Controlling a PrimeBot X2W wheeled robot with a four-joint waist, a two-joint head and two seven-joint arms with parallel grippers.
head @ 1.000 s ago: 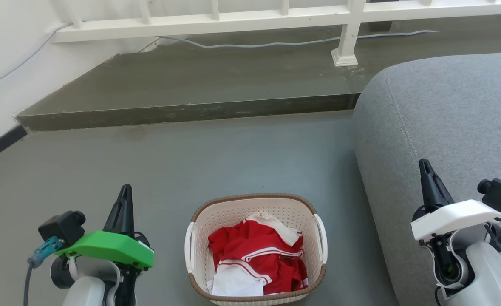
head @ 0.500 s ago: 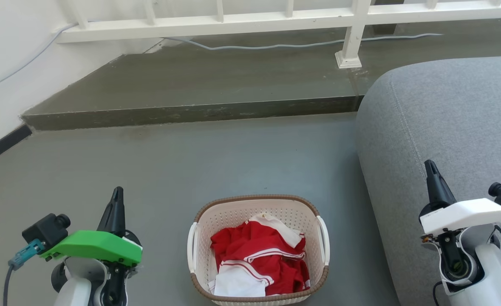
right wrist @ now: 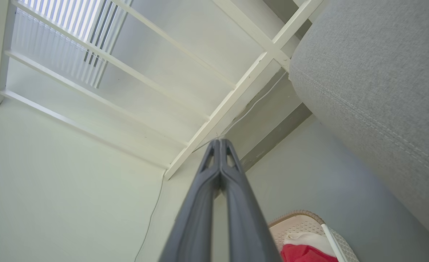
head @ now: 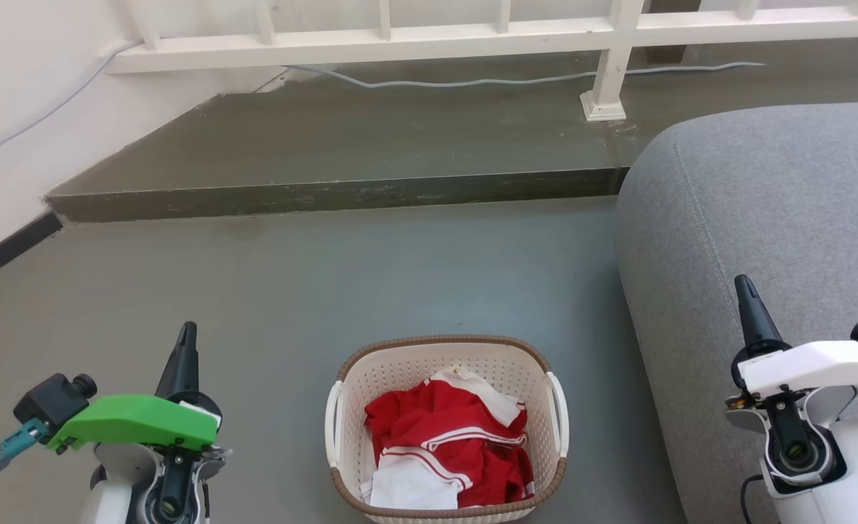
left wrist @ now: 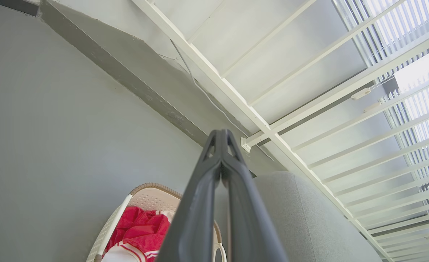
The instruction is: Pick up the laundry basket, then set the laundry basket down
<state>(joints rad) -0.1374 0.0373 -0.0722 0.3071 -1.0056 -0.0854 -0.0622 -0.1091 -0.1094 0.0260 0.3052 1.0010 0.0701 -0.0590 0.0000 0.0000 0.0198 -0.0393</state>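
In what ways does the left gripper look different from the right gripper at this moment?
The left gripper carries a green cover; the right gripper carries a white cover. The left gripper shows against the grey floor, the right gripper against the grey sofa. Shared: both are shut, point up the head view, and stand apart from the laundry basket.

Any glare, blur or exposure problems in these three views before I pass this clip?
Head view: even soft light, laundry basket sharp, no glare. Left wrist view: window blinds blown out at upper right; the shut left gripper looks soft near the lens. Right wrist view: slatted window bright at upper left, right gripper soft low in frame, sofa weave crisp.
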